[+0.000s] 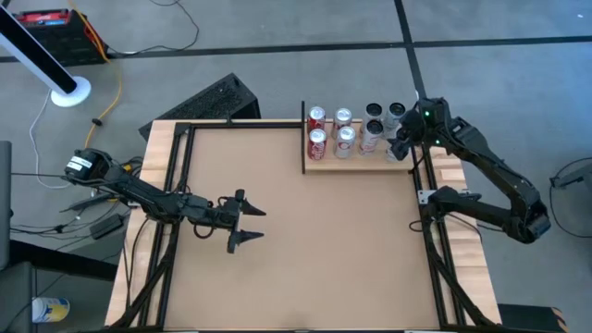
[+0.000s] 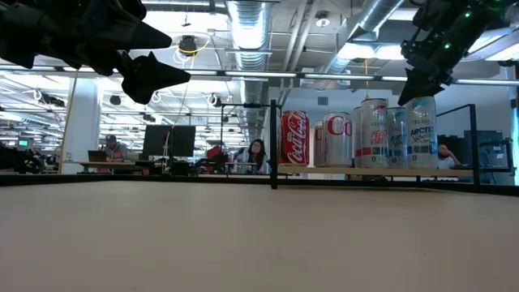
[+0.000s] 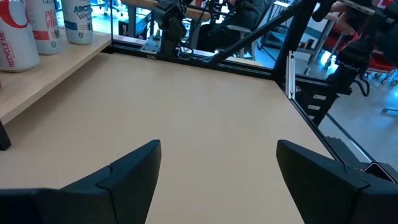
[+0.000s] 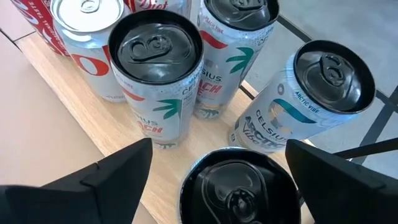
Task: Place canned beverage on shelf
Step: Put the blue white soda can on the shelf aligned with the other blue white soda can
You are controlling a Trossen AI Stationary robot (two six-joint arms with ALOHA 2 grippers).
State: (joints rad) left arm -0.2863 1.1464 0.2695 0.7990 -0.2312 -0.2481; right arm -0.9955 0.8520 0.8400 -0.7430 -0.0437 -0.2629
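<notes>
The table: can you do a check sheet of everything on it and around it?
Surface: brown table, bare in the middle.
Job's things: cans standing upright on the pale shelf at the far edge.
Clutter: nothing seen.
Grippers: right gripper above the end can, jaws open; left gripper above the table's left side, jaws open, empty.
Cables: yellow cable on the floor.
Surroundings: office, a person seated far off.

High view looks straight down on the tabletop (image 1: 296,231); low view sights level across it; both share the cans (image 1: 344,129) at one o'clock
</notes>
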